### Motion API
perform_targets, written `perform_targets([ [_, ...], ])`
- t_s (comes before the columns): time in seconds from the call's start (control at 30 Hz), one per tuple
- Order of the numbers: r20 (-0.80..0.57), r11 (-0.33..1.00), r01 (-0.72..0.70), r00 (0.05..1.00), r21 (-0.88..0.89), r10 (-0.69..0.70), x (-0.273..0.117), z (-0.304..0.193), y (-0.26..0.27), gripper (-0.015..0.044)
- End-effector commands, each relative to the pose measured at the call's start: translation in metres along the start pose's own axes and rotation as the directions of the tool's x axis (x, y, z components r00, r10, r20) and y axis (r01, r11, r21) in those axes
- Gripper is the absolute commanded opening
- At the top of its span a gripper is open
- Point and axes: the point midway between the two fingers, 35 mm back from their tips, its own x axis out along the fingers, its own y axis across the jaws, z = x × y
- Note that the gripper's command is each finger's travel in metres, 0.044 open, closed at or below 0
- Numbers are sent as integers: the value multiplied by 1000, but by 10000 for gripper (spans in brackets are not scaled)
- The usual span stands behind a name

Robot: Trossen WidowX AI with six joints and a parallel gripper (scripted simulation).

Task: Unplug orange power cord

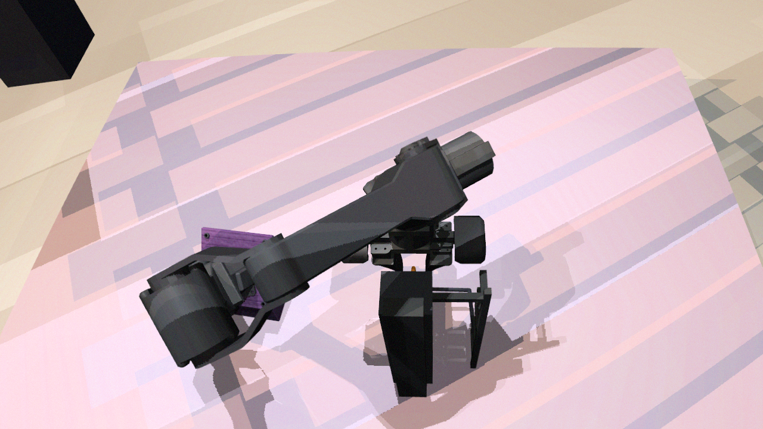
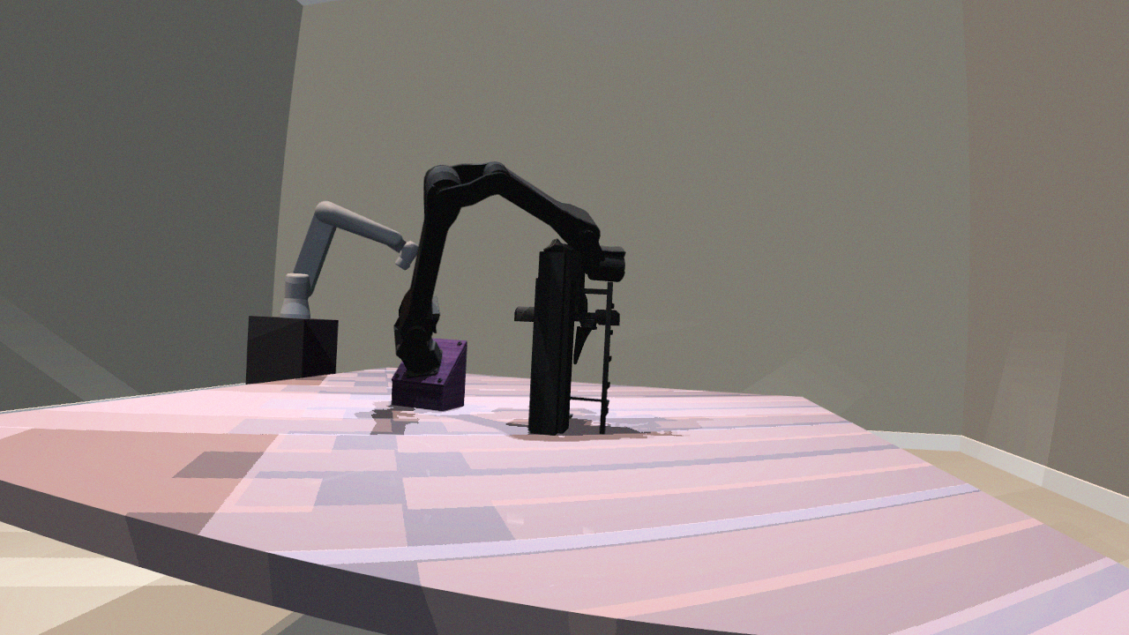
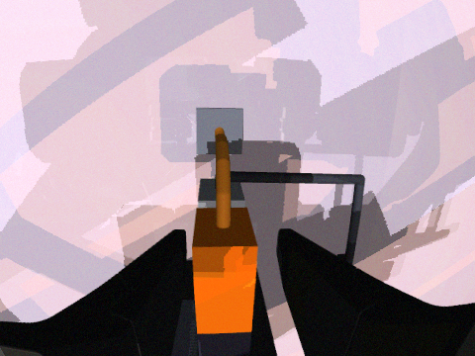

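Note:
The power strip seems to be the tall black upright block. The orange plug shows as a box at the bottom of the wrist view, against the dark strip; its seat is hidden. The orange cord runs from the plug's end up the wrist view to a small grey block. My gripper is partly open, pointing down, with one finger on each side of the plug. The gap is narrower on the left in the wrist view. I see no grip on the plug. In the exterior view the strip partly hides the fingers.
A thin black barred frame stands beside the strip, joined by bars. My arm rises from a purple base. A grey arm on a black pedestal stands beyond the table.

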Motion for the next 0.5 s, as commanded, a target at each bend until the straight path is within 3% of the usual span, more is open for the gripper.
perform_targets([
  [0.0,-7,1000,-7,1000,-6,7,2,-7,2,160],
  [0.47,-8,1000,-7,1000,-6,7,7,-16,2,160],
])
